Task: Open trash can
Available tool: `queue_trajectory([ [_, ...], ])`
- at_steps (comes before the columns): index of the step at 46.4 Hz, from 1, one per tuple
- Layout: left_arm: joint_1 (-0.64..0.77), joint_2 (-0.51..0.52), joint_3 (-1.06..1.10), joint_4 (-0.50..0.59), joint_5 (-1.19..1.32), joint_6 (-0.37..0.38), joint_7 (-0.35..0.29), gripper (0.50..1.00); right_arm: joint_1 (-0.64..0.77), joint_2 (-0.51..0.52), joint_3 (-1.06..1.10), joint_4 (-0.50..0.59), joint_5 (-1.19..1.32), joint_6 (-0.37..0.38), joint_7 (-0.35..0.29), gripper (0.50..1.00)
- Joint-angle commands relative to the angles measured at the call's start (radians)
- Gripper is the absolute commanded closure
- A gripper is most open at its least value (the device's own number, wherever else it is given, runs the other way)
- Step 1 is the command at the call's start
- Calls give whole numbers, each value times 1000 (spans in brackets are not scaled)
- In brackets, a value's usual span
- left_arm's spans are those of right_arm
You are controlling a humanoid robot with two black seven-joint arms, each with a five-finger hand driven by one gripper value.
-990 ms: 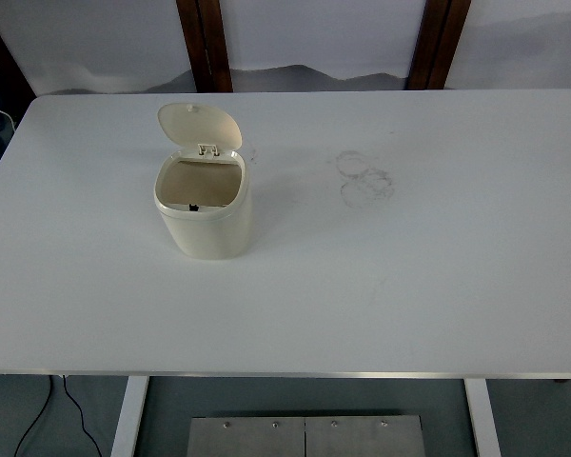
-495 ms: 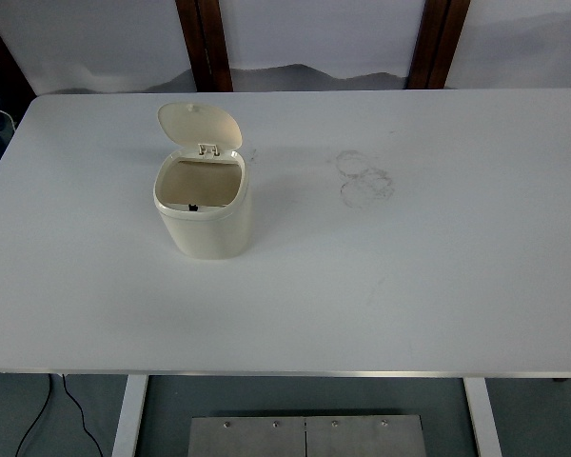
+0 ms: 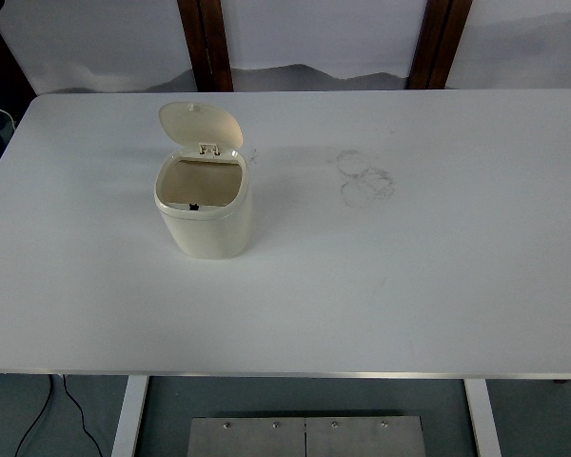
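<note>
A small cream trash can (image 3: 206, 228) stands upright on the left half of the white table (image 3: 409, 276). Its lid (image 3: 200, 125) is swung up and back on the far hinge, so the brownish inside (image 3: 200, 182) shows. A small dark latch sits at the near inner rim. Only a bit of my arm appears in the top view, at the top left corner.
Faint grey ring marks (image 3: 364, 176) stain the table right of centre. The near table edge runs along the bottom, with white legs (image 3: 130, 415) and a metal plate (image 3: 305, 436) below it. Dark wooden posts (image 3: 206, 44) stand behind the far edge.
</note>
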Motion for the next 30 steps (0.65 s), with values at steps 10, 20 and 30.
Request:
queue_trajectory([
  [10, 28, -4, 2, 0, 1, 18, 2, 500, 0, 0, 0, 0, 0, 0, 0, 505],
  [20, 41, -4, 3, 0, 4, 44, 5, 500, 0, 0, 0, 0, 0, 0, 0, 505],
  [30, 39, -4, 5, 0, 5, 44, 5, 500, 0, 0, 0, 0, 0, 0, 0, 505],
])
